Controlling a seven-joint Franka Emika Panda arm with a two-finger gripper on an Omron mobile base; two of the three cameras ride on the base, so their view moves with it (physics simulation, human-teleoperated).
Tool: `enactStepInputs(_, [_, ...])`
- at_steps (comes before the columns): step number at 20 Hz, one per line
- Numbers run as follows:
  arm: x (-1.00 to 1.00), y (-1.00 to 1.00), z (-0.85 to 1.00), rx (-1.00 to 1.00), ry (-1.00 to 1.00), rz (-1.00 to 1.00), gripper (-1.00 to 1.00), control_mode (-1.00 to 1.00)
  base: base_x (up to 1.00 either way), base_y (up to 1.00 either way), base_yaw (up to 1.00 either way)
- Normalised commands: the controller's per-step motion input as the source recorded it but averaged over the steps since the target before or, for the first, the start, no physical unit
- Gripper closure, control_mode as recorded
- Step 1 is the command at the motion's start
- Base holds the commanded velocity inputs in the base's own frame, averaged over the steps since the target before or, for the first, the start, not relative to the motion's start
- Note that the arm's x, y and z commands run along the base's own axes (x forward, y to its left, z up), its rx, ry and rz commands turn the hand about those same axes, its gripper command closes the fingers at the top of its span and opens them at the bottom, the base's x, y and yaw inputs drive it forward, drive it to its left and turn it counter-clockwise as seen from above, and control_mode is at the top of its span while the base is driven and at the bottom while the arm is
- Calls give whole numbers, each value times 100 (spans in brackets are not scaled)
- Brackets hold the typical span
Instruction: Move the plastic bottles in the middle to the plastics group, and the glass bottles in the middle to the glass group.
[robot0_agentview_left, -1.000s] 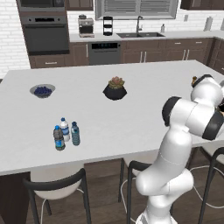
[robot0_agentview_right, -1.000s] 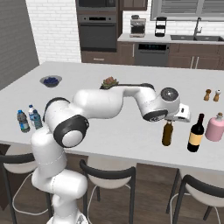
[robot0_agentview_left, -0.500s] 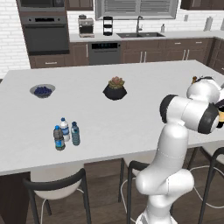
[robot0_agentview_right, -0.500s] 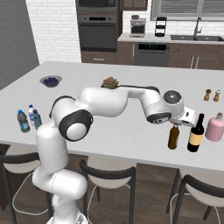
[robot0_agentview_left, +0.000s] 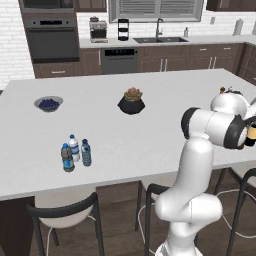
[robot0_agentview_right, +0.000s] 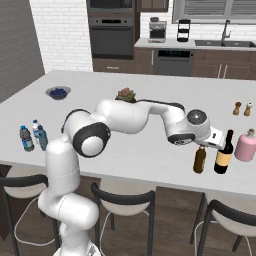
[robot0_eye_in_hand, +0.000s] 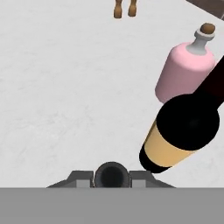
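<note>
My gripper (robot0_agentview_right: 202, 148) is shut on the neck of the plain amber-brown glass bottle (robot0_agentview_right: 199, 161), which hangs upright at the counter's right front. In the hand view the bottle's dark top (robot0_eye_in_hand: 112, 174) sits between the fingers of the gripper (robot0_eye_in_hand: 112, 180). Just to its right stands the dark glass bottle with the yellowish label (robot0_agentview_right: 223, 154) (robot0_eye_in_hand: 181, 131), and beyond that the pink glass vessel (robot0_agentview_right: 245, 146) (robot0_eye_in_hand: 186, 74). Far left, the light-blue plastic bottle (robot0_agentview_left: 86, 152) (robot0_agentview_right: 42, 138) stands with the white-labelled bottle (robot0_agentview_left: 74, 147) and the dark blue-labelled bottle (robot0_agentview_left: 66, 158).
Two small shakers (robot0_agentview_right: 242, 108) (robot0_eye_in_hand: 124, 8) stand behind the pink vessel. A potted succulent (robot0_agentview_left: 131, 101) sits mid-counter and a bowl of blueberries (robot0_agentview_left: 48, 103) at the back left. Stools (robot0_agentview_right: 122, 200) line the counter's near edge (robot0_agentview_right: 150, 177).
The gripper has carried the plain brown bottle a little to the right and lower, closer to the labelled bottle. The other bottles have not moved.
</note>
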Motion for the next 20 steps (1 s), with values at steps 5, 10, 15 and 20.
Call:
enactStepInputs(5, [0,-15,-22,-3,-15,0,100,-100,0,0,0])
enactStepInputs(10, [0,-17,-10,-2,-10,-1,100,-100,0,0,0])
enactStepInputs(15, [0,-5,-30,-5,0,-1,100,-100,0,0,0])
enactStepInputs(20, [10,0,-30,-5,0,0,100,-100,0,0,0])
